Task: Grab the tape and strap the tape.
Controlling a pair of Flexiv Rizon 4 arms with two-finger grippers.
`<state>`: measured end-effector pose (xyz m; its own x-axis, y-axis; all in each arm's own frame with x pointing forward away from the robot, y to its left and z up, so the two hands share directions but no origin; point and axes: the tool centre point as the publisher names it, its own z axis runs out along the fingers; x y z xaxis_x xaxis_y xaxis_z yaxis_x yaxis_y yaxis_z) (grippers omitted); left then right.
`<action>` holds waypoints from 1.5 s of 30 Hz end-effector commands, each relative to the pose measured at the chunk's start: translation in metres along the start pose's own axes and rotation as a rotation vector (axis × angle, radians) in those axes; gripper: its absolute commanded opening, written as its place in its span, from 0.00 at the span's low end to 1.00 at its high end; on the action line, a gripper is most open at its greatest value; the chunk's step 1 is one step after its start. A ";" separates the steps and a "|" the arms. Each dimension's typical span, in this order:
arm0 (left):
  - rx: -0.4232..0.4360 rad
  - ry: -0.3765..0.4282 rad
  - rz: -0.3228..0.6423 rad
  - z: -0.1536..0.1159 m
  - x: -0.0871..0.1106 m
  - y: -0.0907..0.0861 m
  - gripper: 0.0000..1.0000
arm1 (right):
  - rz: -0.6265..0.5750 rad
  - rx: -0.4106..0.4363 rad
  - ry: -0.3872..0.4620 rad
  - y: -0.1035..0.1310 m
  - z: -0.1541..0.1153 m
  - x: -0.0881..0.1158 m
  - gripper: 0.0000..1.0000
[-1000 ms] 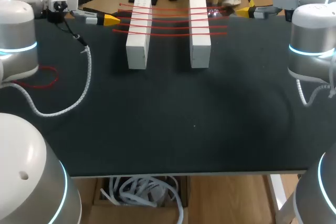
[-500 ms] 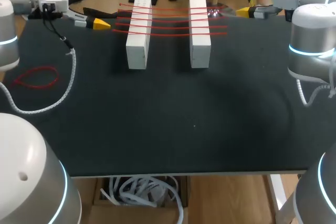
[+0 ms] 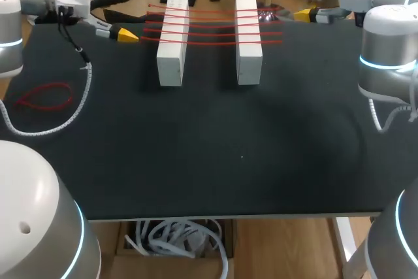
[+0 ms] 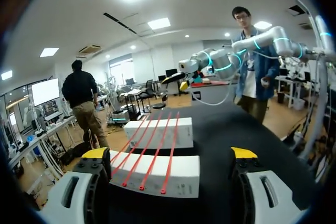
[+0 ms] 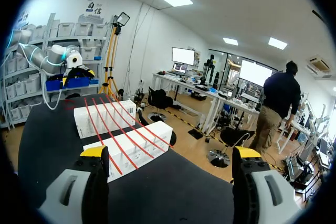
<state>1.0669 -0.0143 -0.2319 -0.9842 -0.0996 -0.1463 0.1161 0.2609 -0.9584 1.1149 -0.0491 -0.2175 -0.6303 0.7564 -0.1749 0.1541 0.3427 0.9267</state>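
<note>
1. Lying flat near the left edge of the tabletop [image 3: 209,161], the loose tape [image 3: 44,96] is a thin red band fallen into a long, flattened loop. It sits well apart from everything else.
2. From where I stand it looks feather-light but springy, with some stiffness of its own. It would likely keep its shape at whatever point it is pinched. Since it has to span two blocks, I would guess it gives a little, though that cannot be seen.
3. The best hold is probably at one narrow end of the loop, where the two strands run close together. The fingers would have to come right down to the surface, because the band hardly rises off it. A shallow pinch might let it slide out.
4. Several more red tapes [image 3: 212,31] are already lying across two white blocks [image 3: 172,44] near the far edge. They run straight and parallel, with their ends showing past the outer sides of the blocks.
5. The left gripper [image 3: 124,14] hangs by the far left corner with its fingers spread and nothing between them. It points towards the blocks, and the loose tape lies well away from it by the left edge.
6. The right gripper [image 5: 170,152] sits by the far right corner, fingers wide apart and empty, facing the blocks from the other side.
</note>
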 end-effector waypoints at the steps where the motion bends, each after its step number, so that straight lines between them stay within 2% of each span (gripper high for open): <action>1: 0.001 0.074 0.000 0.002 -0.005 0.008 0.37 | 0.000 0.002 0.001 0.000 0.000 0.000 1.00; 4: -0.002 0.085 -0.016 0.004 -0.005 0.016 0.10 | 0.000 0.002 0.001 0.000 0.000 0.000 1.00; 5: 0.000 0.088 -0.014 0.005 -0.005 0.018 0.08 | 0.000 0.002 0.001 0.000 0.000 0.000 1.00; 8: 0.008 0.103 -0.014 0.008 -0.005 0.024 0.16 | 0.000 0.002 0.001 0.000 0.000 0.000 1.00; 10: 0.007 0.110 -0.018 0.010 -0.006 0.028 0.08 | 0.000 0.002 0.001 0.000 0.000 0.000 1.00; 12: 0.011 0.110 -0.021 0.012 -0.006 0.032 0.06 | 0.000 0.002 0.001 0.000 0.000 0.000 1.00; 18: 0.021 0.106 -0.027 0.013 -0.007 0.041 0.16 | 0.000 0.002 0.001 0.000 0.000 0.000 1.00; 33: 0.019 0.090 -0.045 0.009 -0.006 0.056 0.18 | 0.000 0.002 0.001 0.000 0.000 0.000 1.00; 35: 0.019 0.094 -0.046 0.009 -0.006 0.058 0.23 | 0.000 0.002 0.001 0.000 0.000 0.000 1.00; 37: 0.020 0.097 -0.047 0.010 -0.006 0.059 0.24 | 0.000 0.002 0.001 0.000 0.000 0.000 1.00; 39: 0.022 0.099 -0.048 0.011 -0.007 0.062 0.22 | 0.000 0.002 0.001 0.000 0.000 0.000 1.00; 45: 0.023 0.102 -0.054 0.011 -0.010 0.068 0.22 | 0.000 0.002 0.001 0.000 0.000 0.000 1.00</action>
<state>1.0797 -0.0071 -0.2935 -0.9970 -0.0257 -0.0727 0.0642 0.2442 -0.9676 1.1148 -0.0491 -0.2175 -0.6304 0.7563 -0.1749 0.1540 0.3426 0.9268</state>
